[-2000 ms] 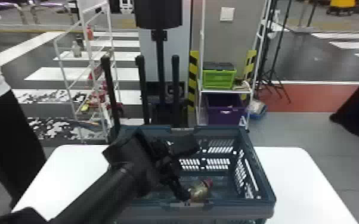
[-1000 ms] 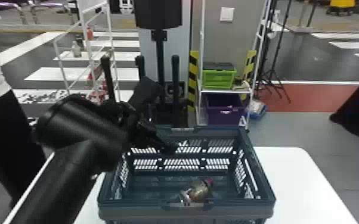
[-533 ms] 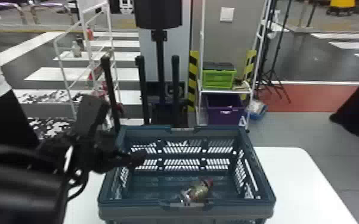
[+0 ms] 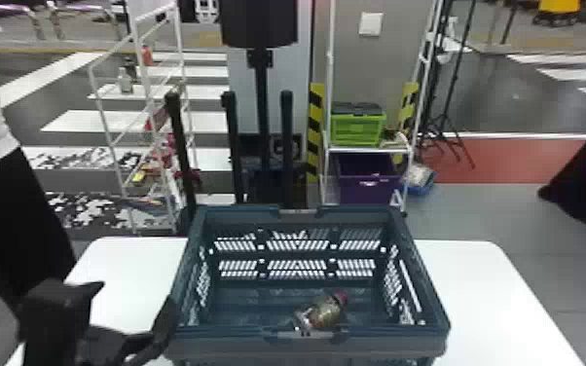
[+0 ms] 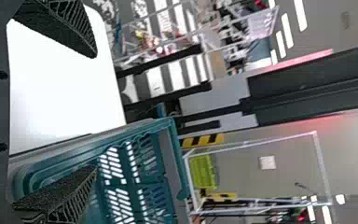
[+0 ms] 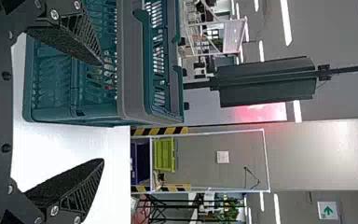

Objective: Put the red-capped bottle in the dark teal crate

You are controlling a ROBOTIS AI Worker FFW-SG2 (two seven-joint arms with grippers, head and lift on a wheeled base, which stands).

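At the lower left of the head view, my left gripper stands open beside the crate's left wall, over the white table. The dark teal crate sits on the table. Inside it the bottle lies tilted near the front wall, its red cap pointing toward the back right. In the left wrist view, bare tabletop and a crate corner lie beyond the left gripper, its fingers apart. The right gripper is open in the right wrist view, with nothing between its fingers and the crate close beyond.
The white table extends on both sides of the crate. Behind it are dark upright posts, a white wire rack, and a shelf holding a green crate and a purple bin.
My left arm has swung from over the crate, close to the bottle, out to the left and up beside the crate. The bottle has stayed in place.
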